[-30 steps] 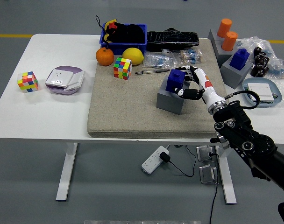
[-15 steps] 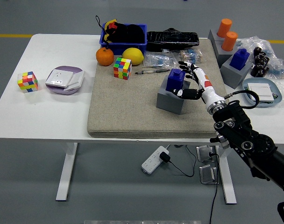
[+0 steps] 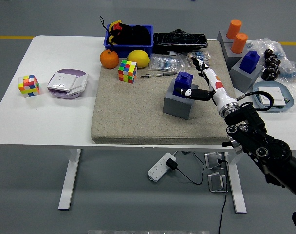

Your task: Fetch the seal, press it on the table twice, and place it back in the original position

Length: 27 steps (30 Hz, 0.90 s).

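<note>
Covering the middle of the white table [image 3: 50,122] was a beige mat [image 3: 133,112], and from the lower right the robot's black right arm reached in over it. Toward the mat's right side a grey block [image 3: 176,105] carried the blue seal [image 3: 182,83] upright on top. Just right of the seal was the right hand [image 3: 202,80], its fingers spread wide and holding nothing, the thumb tip at the seal's near right side.
</note>
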Motion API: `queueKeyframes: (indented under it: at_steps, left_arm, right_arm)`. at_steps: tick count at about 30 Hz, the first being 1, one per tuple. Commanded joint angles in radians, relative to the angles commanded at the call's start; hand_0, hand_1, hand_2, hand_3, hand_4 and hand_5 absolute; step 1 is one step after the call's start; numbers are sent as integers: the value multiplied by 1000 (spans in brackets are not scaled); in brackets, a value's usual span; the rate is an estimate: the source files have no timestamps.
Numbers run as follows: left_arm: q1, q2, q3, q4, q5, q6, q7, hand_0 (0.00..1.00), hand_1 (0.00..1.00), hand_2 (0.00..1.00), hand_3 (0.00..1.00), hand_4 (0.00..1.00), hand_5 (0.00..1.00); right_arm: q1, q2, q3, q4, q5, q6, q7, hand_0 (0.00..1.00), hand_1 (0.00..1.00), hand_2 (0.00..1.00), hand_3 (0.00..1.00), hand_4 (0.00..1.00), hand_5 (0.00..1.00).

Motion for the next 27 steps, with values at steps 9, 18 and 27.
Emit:
queueKeyframes:
  at_steps: [9, 18, 27]
  left_arm:
    - [3, 3, -10, 1, 5, 1, 0, 825, 790, 755, 813, 728, 367]
    - [1, 5, -15, 2, 9, 3, 1, 825, 789, 757, 813, 728, 367]
    - [0, 7, -25, 1, 16, 9, 0, 825, 790, 757, 812, 728, 367]
  right_arm:
    - [-69, -70, 102, 74, -22, 17, -16, 998, 998, 998, 998, 998, 399]
    - [-162, -161, 246, 161, -63, 48, -47, 986, 967, 963, 998, 998, 394]
    - [-234, -225, 355, 227, -65, 69, -62, 968, 942, 951, 955, 998, 385]
